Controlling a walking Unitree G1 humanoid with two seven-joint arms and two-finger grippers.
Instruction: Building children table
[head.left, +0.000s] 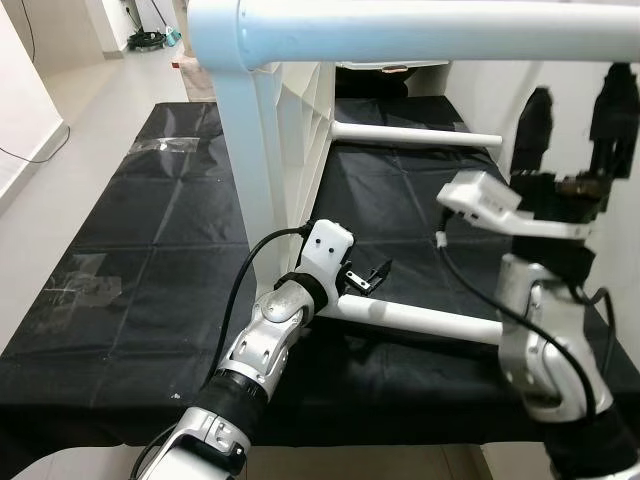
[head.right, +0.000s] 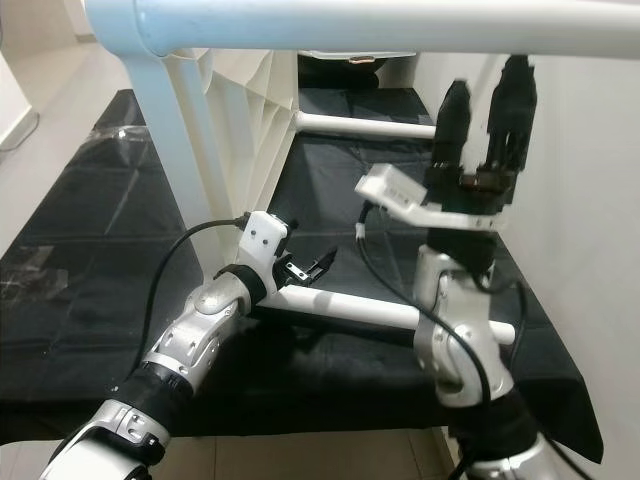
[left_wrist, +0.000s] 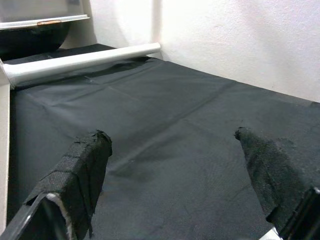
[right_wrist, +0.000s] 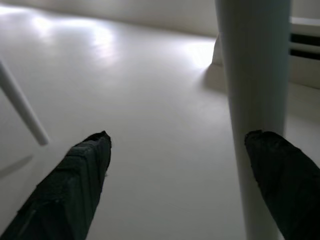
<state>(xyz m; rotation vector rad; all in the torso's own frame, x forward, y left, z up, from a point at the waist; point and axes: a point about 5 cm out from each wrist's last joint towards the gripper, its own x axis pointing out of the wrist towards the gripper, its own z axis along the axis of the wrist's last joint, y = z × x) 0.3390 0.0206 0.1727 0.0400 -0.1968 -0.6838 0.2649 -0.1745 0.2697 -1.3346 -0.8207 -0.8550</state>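
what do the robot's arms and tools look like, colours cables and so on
Both arms are silver metal with black joint bands and a loose black cable running along each. Each wrist carries a white plastic camera housing. The left tool and right tool each have two long black fingers; the wrist views show the fingertips wrapped in rough black fabric-like padding.

The white children's table frame (head.left: 300, 130) looks like smooth moulded plastic with a soft sheen, its round tube legs (head.left: 430, 322) glossier. The black sheet (head.left: 150, 250) under it is thin cloth or film, faintly shiny and creased. The black gripper fingers (left_wrist: 82, 170) wear rough woven fabric pads; the arms' (head.left: 265, 335) shells are brushed silver metal
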